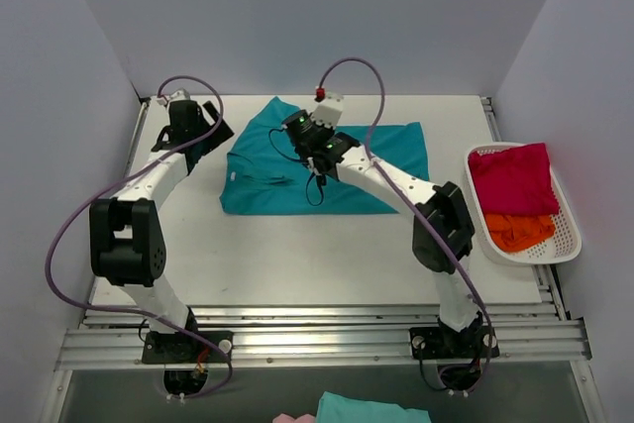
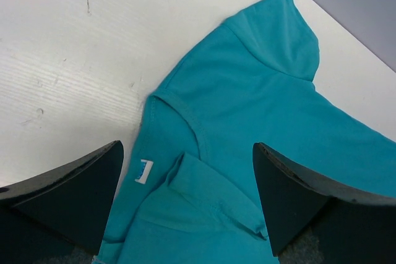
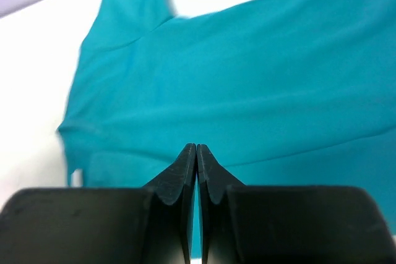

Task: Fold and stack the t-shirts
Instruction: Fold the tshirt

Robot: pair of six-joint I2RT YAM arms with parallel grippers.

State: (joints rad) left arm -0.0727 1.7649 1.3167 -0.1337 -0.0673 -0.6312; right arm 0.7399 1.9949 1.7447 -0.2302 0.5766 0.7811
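**Left arm.** The left end effector (image 1: 205,134) sits at the back left of the table (image 1: 297,264), just beside the left edge of the teal shirt (image 1: 263,190). In the left wrist view the left end effector (image 2: 185,153) has its fingers (image 2: 80,183) spread wide, with nothing between them. Below the gap lies the collar end of the teal shirt (image 2: 260,109). A white label (image 2: 143,171) shows inside the neckline, and one sleeve is folded in over the body. Bare table (image 2: 62,41) shows to the left of it.

**Centre.** The teal shirt lies flat on the table, roughly midway across and toward the back. Its collar points left and one sleeve sticks out at the back left corner. The right end effector (image 1: 302,128) is over the left half of the shirt, with the right arm reaching across the cloth. In the right wrist view the right end effector (image 3: 197,148) has its fingers (image 3: 179,177) pressed together, with no cloth visible between the tips. The teal shirt (image 3: 247,78) fills the view beyond them. Contact with the cloth cannot be determined.

**Right.** A white basket (image 1: 567,237) stands at the right edge of the table, well apart from the teal shirt. It holds a pink shirt (image 1: 513,177), bunched at the back. An orange shirt (image 1: 517,230) is bunched in front, touching the pink one.
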